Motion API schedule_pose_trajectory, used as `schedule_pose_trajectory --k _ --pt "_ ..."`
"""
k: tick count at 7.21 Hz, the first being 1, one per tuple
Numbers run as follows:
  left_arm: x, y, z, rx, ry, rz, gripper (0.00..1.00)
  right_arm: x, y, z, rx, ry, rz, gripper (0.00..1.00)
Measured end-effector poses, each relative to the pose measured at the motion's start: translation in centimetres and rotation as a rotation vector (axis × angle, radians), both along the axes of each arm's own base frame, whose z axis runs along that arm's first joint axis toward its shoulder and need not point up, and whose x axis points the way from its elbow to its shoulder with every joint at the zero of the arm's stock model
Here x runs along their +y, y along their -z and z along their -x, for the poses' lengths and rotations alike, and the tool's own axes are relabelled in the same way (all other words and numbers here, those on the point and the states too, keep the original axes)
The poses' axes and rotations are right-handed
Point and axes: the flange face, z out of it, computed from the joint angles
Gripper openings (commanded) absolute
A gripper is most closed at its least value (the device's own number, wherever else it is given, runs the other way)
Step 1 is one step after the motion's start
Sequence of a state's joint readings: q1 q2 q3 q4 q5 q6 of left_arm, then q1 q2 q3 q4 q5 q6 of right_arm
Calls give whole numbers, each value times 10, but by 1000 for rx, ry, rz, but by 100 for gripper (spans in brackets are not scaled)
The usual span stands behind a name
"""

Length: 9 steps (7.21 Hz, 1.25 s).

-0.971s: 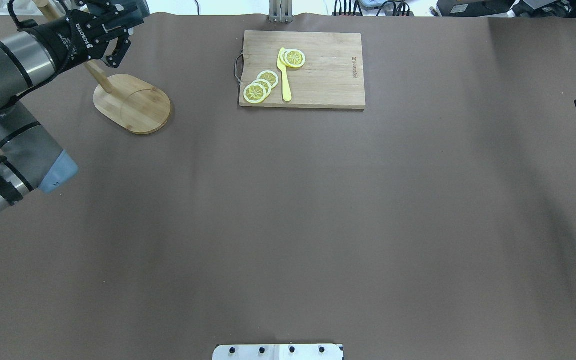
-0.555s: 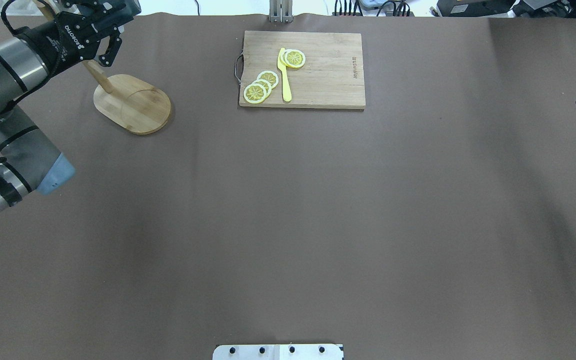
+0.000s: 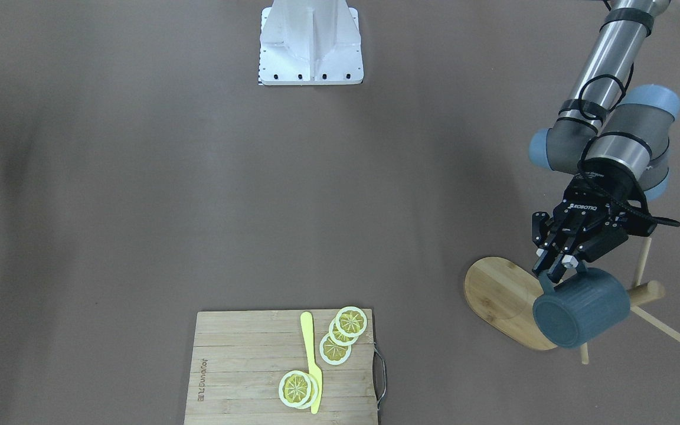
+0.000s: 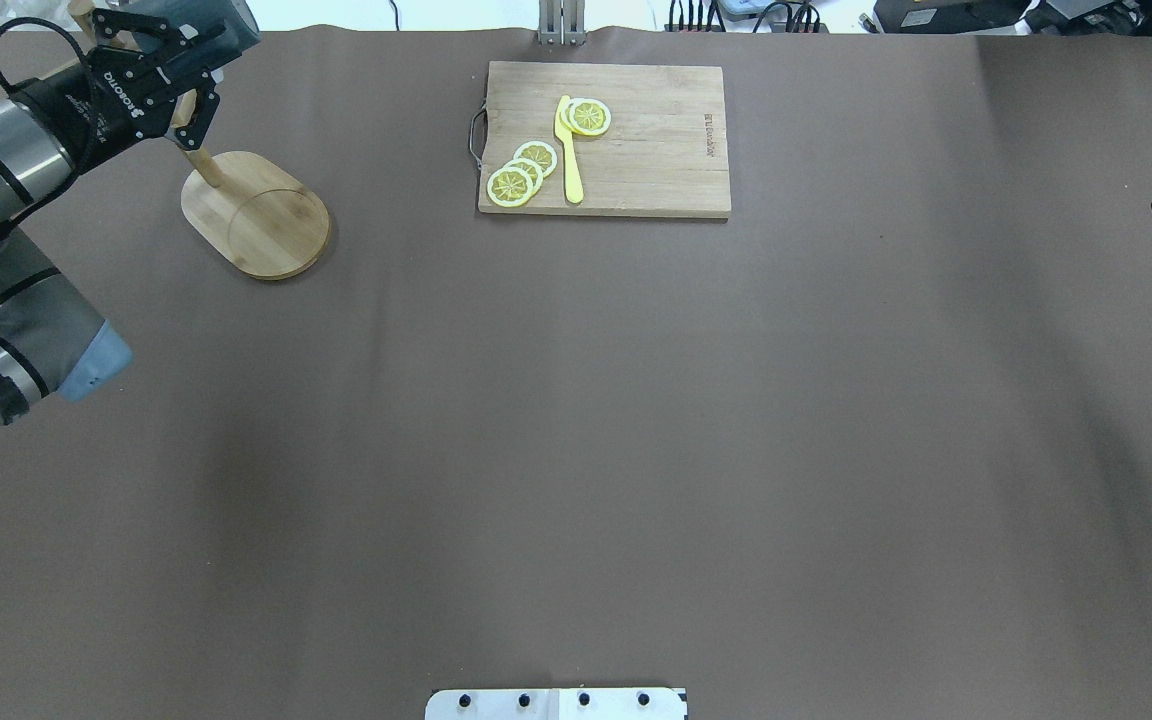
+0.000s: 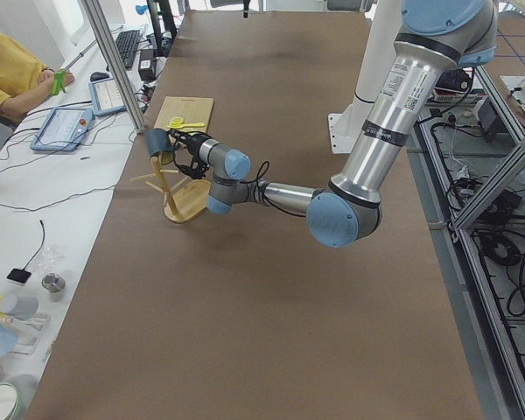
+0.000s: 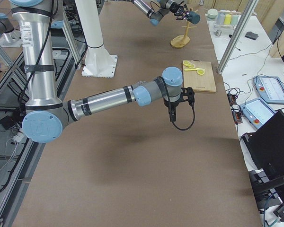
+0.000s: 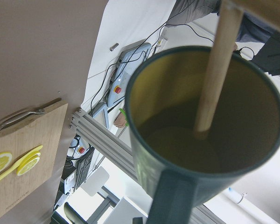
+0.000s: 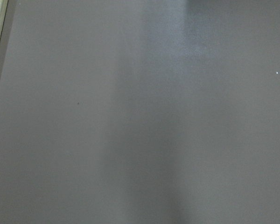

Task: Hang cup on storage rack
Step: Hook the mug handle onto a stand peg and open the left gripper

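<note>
The dark blue-teal cup [image 3: 582, 307] lies tilted on its side in the air over the light bamboo storage rack [image 3: 502, 295], beside its post [image 3: 647, 292]. My left gripper [image 3: 559, 264] is shut on the cup's handle. In the left wrist view a thin peg [image 7: 214, 70] reaches into the cup's yellow inside [image 7: 200, 135]. In the overhead view the left gripper [image 4: 171, 75] sits above the rack's oval base [image 4: 256, 215]. My right gripper [image 6: 173, 113] hangs over bare table far from the rack; it is open.
A rectangular cutting board [image 4: 604, 138] with lemon slices [image 4: 521, 170] and a yellow knife [image 4: 569, 150] lies at the far middle of the table. The robot's white base plate [image 3: 311, 44] is at the near edge. An operator [image 5: 9, 70] sits beyond the table's far side.
My left gripper has moved left with the cup. The rack's base has shifted slightly left on the table. The right arm has not moved.
</note>
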<state>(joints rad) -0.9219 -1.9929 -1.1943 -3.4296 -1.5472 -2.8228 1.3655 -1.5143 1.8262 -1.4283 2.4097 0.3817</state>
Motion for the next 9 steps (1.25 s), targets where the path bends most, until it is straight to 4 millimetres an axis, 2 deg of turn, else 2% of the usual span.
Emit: schedule_pose_trajectory --k 8,9 --pt "3 -17 2 -8 -4 12 0 11 9 -3 -4 -1 -11 100" --pt "4 -19 3 -8 -5 13 11 12 9 -2 -4 0 -11 100"
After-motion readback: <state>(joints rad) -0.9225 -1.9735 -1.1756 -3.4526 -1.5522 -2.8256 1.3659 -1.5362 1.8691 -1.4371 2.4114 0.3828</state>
